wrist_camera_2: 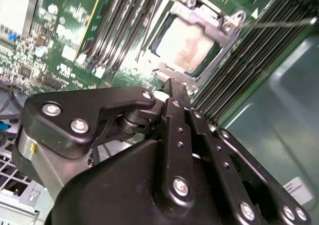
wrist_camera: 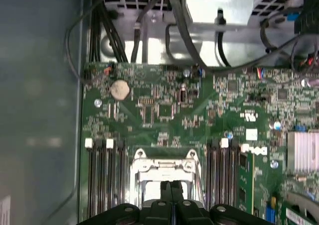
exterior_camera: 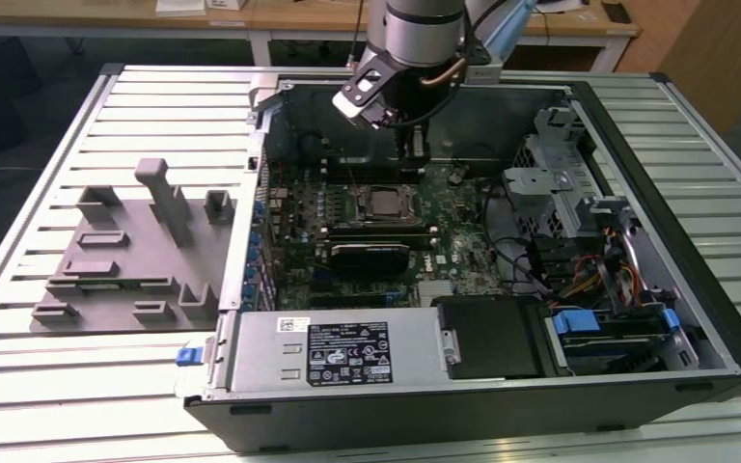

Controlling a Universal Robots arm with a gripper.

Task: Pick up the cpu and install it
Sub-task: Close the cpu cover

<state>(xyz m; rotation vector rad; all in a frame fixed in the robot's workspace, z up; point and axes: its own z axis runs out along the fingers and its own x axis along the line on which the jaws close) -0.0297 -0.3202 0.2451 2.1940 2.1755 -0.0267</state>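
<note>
The gripper hangs just above the socket frame, fingers pressed together on nothing. The cpu lies inside that frame (silver top showing, metal bracket around it), flanked by memory slots on the motherboard inside the computer case.

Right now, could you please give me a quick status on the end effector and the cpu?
End effector shut, holding nothing, hovering over the motherboard. Cpu lying in the socket frame, untouched. No obstruction seen between them.
</note>
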